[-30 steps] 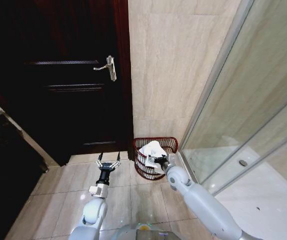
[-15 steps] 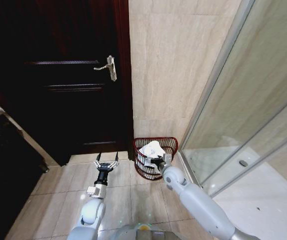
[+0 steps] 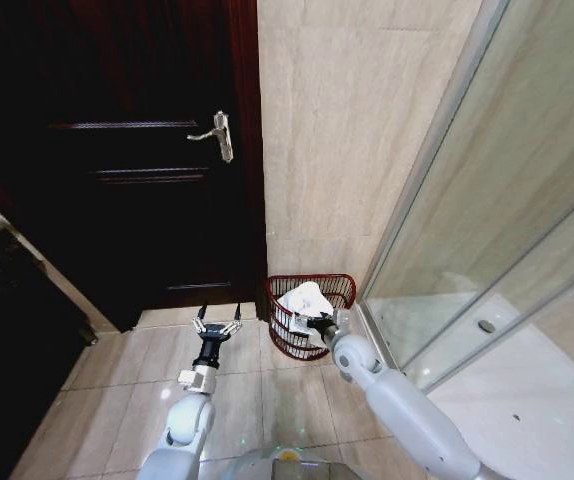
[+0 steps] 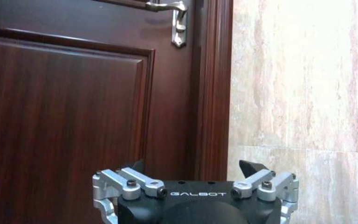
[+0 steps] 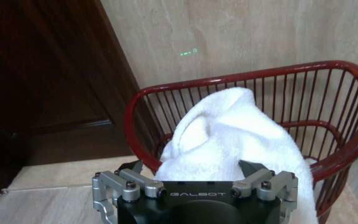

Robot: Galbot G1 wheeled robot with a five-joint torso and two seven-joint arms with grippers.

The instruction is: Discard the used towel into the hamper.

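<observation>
- The right gripper (image 3: pixel 317 322) hangs at the near rim of the hamper (image 3: pixel 342 287), which stands on the floor in the corner between the dark door (image 3: pixel 117 150) and the shower screen (image 3: pixel 487 240).
- In the right wrist view the gripper (image 5: pixel 191 169) has its fingers spread wide, with the white towel (image 5: pixel 229 135) bulging up between them; whether the tips press the cloth cannot be told.
- The towel rises straight ahead of that gripper, heaped above the hamper's (image 5: pixel 347 140) rim and spilling over the near edge toward the gripper body.
- Compared with half a second ago, the right arm sits slightly farther right and lower in the head view; the towel (image 3: pixel 305 297) lies much as it did, in the hamper.
- The left gripper (image 3: pixel 216 326) hovers over the floor tiles (image 3: pixel 117 400) to the left of the hamper, well apart from it, fingers splayed open and empty.
- It has shifted a touch to the right since the earlier frame.
- Ahead of the left gripper (image 4: pixel 195 169) stands the door (image 4: pixel 61 116), with its handle (image 4: pixel 169 9) high above and the beige wall (image 4: pixel 303 93) to one side.
</observation>
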